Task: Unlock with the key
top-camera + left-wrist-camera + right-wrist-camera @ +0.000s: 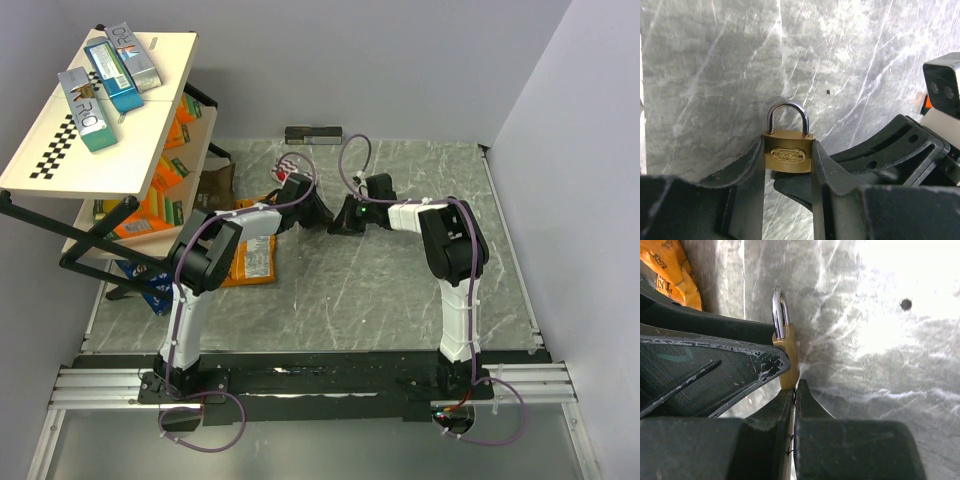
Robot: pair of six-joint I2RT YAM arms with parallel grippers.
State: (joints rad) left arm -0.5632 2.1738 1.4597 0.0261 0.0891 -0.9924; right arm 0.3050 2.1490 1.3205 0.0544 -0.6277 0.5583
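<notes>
Left claw gripped the padlock by its sides, shackle pointing away from the claw and seated in the body, table behind it. Right claw was closed, tips right at the padlock's underside; contact couldn't be told. Key wasn't resolvable: at most a thin sliver in the seam between the right fingers. Orange packet lay beside the left arm, rack far left.

Table: grey marbled top. Orange packet lies flat at 9 o'clock; dark flat bar at 12 o'clock, far edge.
</notes>
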